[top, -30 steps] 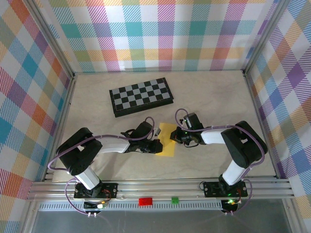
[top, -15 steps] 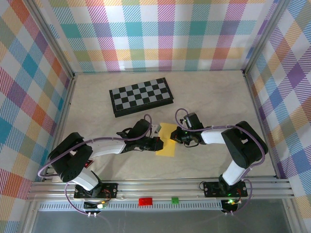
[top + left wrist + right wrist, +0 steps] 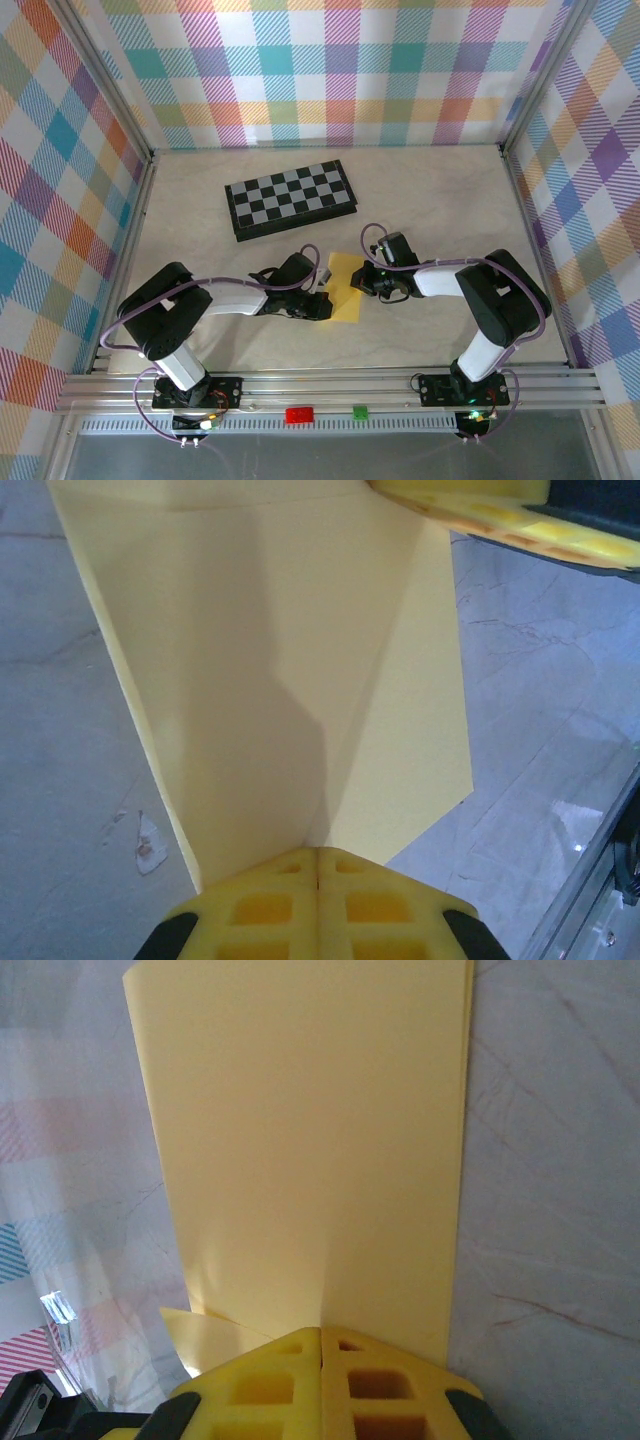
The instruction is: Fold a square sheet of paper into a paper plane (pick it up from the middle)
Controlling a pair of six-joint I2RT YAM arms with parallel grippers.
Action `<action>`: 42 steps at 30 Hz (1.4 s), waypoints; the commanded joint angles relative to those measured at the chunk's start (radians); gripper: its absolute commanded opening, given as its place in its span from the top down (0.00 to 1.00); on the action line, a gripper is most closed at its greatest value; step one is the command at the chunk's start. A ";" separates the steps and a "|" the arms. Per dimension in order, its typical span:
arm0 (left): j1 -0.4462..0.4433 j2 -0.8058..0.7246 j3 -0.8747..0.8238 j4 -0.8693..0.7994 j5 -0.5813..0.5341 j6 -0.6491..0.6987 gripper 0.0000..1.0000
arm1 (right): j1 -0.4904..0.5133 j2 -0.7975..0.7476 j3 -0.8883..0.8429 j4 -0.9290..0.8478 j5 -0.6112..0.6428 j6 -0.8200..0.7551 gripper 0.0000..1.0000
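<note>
Jaws on both arms are closed pad to pad, and each pair looks to be nipping an edge of the thin yellow square sheet of paper (image 3: 346,289). The left gripper (image 3: 318,868) has the side toward its own arm and the right gripper (image 3: 320,1345) has the opposite side. Left wrist view: two fold lines fan out from the pinch, and the panels between them catch the light differently, so the sheet is bent, not flat. One of the right arm's pads (image 3: 470,505) sits partway along the right edge of the sheet, close in. Right wrist view: the sheet runs smooth away from the pinch, with a small flap poking out beside the pads. Overhead, the sheet is on the near side of the chessboard (image 3: 291,199), just below its right end and clear of it, with the two wrists flanking it low over the table (image 3: 450,190). Risks, as I judge them: with opposite edges held, any outward drift of either arm would tear the paper or pull it out of one pinch. Uneven inward travel would buckle it and set a stray crease off the centre line, spoiling the dart. The heads are close, so a careless turn could knock pad against pad. A pinch this near the edge could also slip.
</note>
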 commanded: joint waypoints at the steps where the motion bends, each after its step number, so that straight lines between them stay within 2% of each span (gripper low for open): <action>1: 0.016 -0.029 -0.047 -0.042 -0.022 0.006 0.99 | -0.005 0.008 -0.007 -0.069 0.049 -0.023 1.00; 10: 0.025 -0.139 -0.021 -0.016 0.043 -0.057 0.97 | -0.004 0.012 -0.009 -0.069 0.049 -0.023 1.00; 12: 0.024 -0.148 -0.001 -0.011 0.026 -0.060 0.97 | -0.004 0.014 -0.008 -0.067 0.049 -0.021 1.00; 18: 0.024 -0.011 0.073 -0.015 0.064 -0.035 0.98 | -0.004 0.016 -0.006 -0.068 0.049 -0.020 1.00; 24: 0.024 0.071 0.045 -0.022 0.049 -0.026 0.99 | -0.004 0.010 -0.010 -0.070 0.052 -0.022 1.00; 32: 0.034 0.003 -0.048 -0.049 0.051 -0.027 0.99 | -0.005 0.018 -0.006 -0.075 0.051 -0.030 1.00; 42: 0.077 -0.085 -0.088 -0.079 0.096 -0.025 0.98 | -0.005 0.012 -0.003 -0.078 0.049 -0.032 1.00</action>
